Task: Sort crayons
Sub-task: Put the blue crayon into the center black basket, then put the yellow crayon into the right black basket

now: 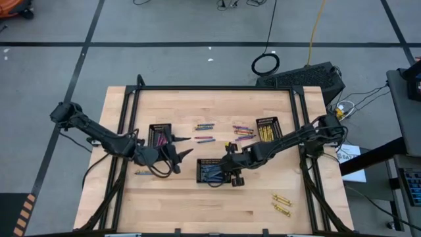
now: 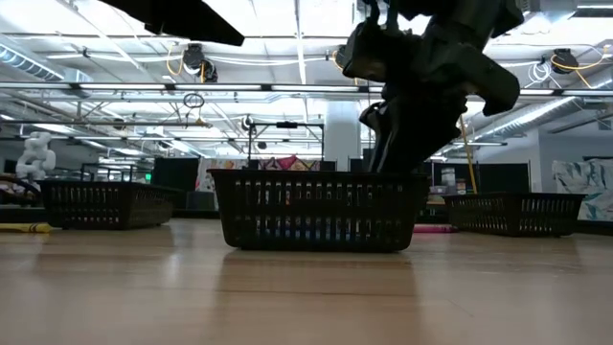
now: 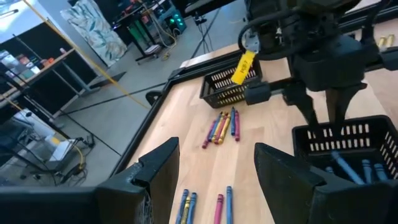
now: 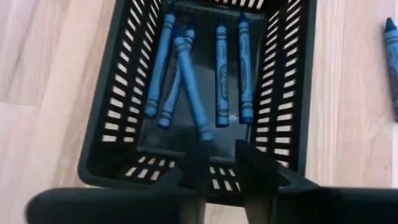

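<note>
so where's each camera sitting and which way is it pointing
High view: above, looking straight down on the table; both arms show, right gripper over the middle basket.
Low view: at tabletop height, looking level across at that basket; the right arm drops in behind it.
Left wrist view: on the left arm, looking past its open left gripper at loose crayons.
Right wrist view: looking down past its fingers at blue crayons.
Shared: all four see the middle basket.
</note>
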`<state>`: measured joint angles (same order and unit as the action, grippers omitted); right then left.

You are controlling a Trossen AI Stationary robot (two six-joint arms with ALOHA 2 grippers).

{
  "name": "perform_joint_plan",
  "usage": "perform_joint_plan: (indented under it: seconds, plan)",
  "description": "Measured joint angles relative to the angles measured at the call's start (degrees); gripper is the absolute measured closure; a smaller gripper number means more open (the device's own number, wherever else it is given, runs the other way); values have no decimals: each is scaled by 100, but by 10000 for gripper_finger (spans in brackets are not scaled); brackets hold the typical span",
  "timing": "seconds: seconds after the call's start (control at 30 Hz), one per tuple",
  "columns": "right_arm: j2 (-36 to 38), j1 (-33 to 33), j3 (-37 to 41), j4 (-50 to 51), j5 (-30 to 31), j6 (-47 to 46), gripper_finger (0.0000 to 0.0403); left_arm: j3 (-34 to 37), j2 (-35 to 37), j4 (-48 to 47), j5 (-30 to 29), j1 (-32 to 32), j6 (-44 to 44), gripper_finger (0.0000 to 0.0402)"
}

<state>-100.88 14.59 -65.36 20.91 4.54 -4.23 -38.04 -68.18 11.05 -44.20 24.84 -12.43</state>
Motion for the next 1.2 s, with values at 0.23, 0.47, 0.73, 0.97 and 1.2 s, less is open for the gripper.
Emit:
perform_joint_plan:
  seconds: [0.23, 0.47, 0.73, 0.97, 1.2]
  plan:
    - [606, -106, 0, 10, 177, -29, 300, 0, 0, 42, -73, 167, 7, 190]
    - [1457, -144, 495, -1400, 459, 902, 313, -48, 448, -294, -426, 574, 280, 190]
    - [1265, -431, 2077, -5782, 459, 1242, 319, -50, 1252, -2780, 926, 924, 2704, 190]
    - [1340, -483, 2234, -6143, 595, 1563, 319, -50, 1307, -4177, 3332, 1287, 5961, 190]
    - [1335, -478, 2223, -6116, 575, 1888, 319, -48, 1303, -6634, 4905, 1435, 9303, 190]
